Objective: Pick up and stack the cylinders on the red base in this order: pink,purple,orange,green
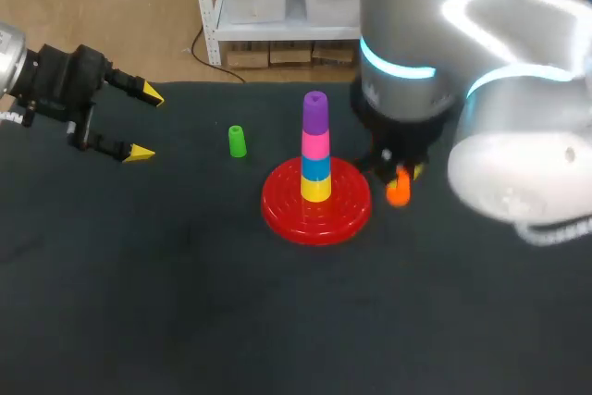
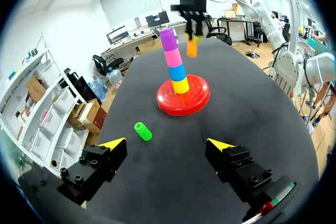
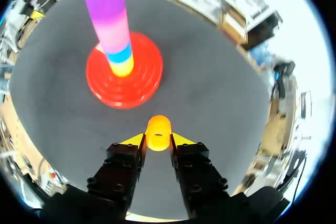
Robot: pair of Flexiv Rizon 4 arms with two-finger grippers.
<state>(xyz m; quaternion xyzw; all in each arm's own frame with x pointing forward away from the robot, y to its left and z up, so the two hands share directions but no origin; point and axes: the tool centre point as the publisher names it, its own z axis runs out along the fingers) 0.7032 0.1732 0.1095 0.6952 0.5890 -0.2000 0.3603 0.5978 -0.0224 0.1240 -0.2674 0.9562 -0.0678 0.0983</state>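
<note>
**Counter** (image 1: 139,302): dark surface that carries all the pieces.

**Right arm** (image 1: 481,71): comes in from the right and hangs over the space just beside the base. Its hand (image 3: 157,140) is clenched on the orange cylinder (image 3: 158,132), one yellow tip on each side.

**Left arm** (image 1: 55,80): at the counter's far left edge, well apart from the stack. Its hand (image 2: 167,144) is released, fingers spread wide and holding nothing.

**Red base** (image 1: 277,210): a flat disc near the counter's middle.

**Stack**: from the base upward, a yellow piece (image 1: 316,189), a blue piece (image 1: 316,168), the pink cylinder (image 1: 316,145) and the purple cylinder (image 1: 315,113). It stands upright. Pink and purple are therefore placed; orange is the step in hand.

**Orange cylinder**: held clear of the counter, beside the stack and not yet over it.

**Green cylinder** (image 1: 237,141): stands upright on the counter, between the left hand and the base, untouched.

**Hazards**: the tower is tall and narrow. A sideways approach below the purple top would probably strike it and tip it over. An off-centre descent could seat the orange cylinder crooked, or press the column aslant. A grip near one end may let the cylinder tilt on release.
</note>
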